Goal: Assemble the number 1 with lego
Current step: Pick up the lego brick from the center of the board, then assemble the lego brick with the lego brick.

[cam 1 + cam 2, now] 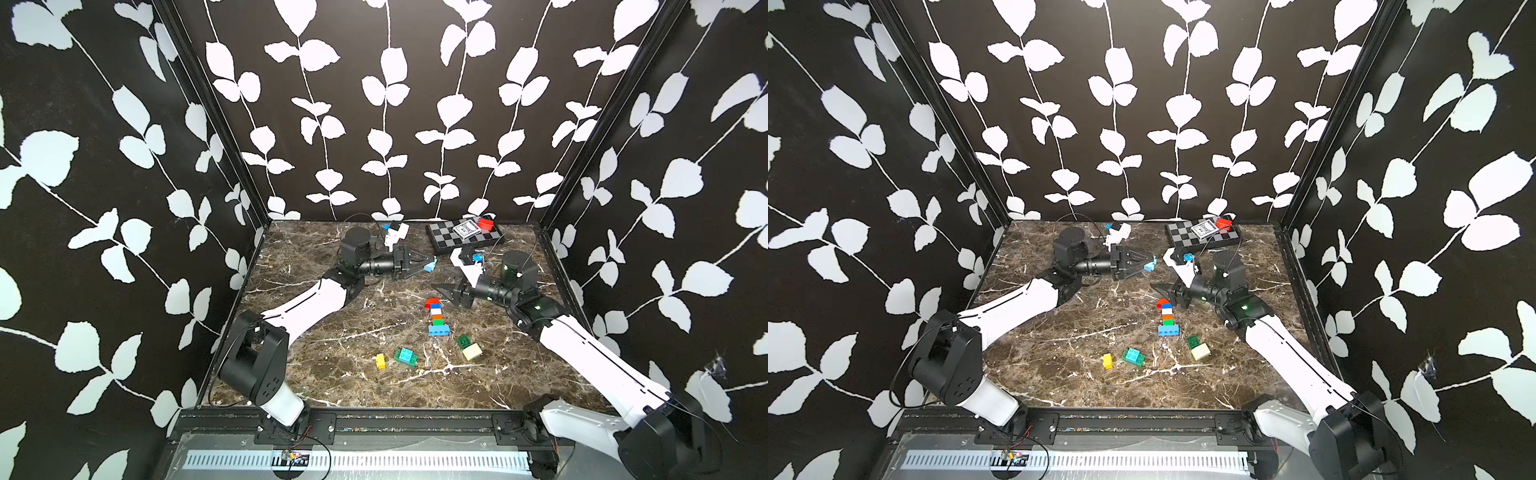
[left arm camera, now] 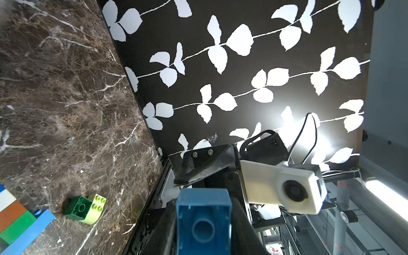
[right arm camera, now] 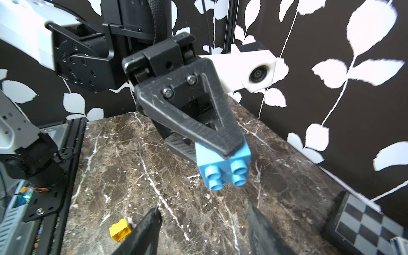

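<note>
My left gripper (image 1: pixel 428 265) hangs above the back middle of the table, shut on a light blue lego brick (image 1: pixel 430 266). That brick shows at the bottom middle of the left wrist view (image 2: pixel 203 223), hollow underside toward the camera, and the right wrist view shows its studs (image 3: pixel 223 170). My right gripper (image 1: pixel 441 291) is open and holds nothing, just right of it and apart; its own fingertips (image 3: pixel 157 212) frame bare marble. Below it lies a flat column of lego (image 1: pixel 436 316): red, blue, white, orange, green, then a wide blue base (image 1: pixel 439 330).
Loose bricks lie toward the front: a yellow one (image 1: pixel 380 360), a green one with blue on top (image 1: pixel 406 356), a dark green one (image 1: pixel 463 341) and a cream one (image 1: pixel 472 351). A chessboard (image 1: pixel 446 241) at the back right carries a card deck and a red block (image 1: pixel 485 224).
</note>
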### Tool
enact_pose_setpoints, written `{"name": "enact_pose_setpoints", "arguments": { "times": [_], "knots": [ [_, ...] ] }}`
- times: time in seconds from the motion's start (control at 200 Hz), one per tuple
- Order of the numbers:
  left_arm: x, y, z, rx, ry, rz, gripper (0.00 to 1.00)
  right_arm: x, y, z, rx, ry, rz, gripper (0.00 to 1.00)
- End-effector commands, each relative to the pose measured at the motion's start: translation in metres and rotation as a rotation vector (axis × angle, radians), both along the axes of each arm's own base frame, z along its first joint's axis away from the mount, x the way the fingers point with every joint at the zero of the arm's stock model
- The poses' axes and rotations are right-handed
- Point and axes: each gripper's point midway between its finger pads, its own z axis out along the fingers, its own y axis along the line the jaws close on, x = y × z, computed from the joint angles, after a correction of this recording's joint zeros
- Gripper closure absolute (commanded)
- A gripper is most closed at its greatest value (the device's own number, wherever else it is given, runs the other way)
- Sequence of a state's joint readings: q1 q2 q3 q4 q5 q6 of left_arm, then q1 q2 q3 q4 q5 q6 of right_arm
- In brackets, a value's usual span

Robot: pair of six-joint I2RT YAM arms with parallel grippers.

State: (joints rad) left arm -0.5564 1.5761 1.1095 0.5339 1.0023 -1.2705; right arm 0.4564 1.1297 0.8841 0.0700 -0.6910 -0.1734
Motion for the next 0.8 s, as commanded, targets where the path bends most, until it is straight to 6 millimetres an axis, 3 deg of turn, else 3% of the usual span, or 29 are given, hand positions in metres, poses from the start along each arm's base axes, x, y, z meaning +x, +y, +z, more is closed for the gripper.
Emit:
{"name": "enact_pose_setpoints", "arguments": {
  "times": [0.0,0.33,0.795],
  "knots": [
    [-0.010,0.002,0.025,-0.065,-0.030,-0.050,0.85,0.001,0.000,0.034,0.028,-0.153,-0.010,0.38],
    [-0.009,0.001,0.029,-0.081,-0.019,-0.055,0.85,0.008,0.011,0.060,0.060,-0.256,-0.024,0.38],
    [-0.009,0.002,0.033,-0.097,-0.016,-0.055,0.85,0.010,0.025,0.073,0.090,-0.292,0.005,0.53]
  ]
}}
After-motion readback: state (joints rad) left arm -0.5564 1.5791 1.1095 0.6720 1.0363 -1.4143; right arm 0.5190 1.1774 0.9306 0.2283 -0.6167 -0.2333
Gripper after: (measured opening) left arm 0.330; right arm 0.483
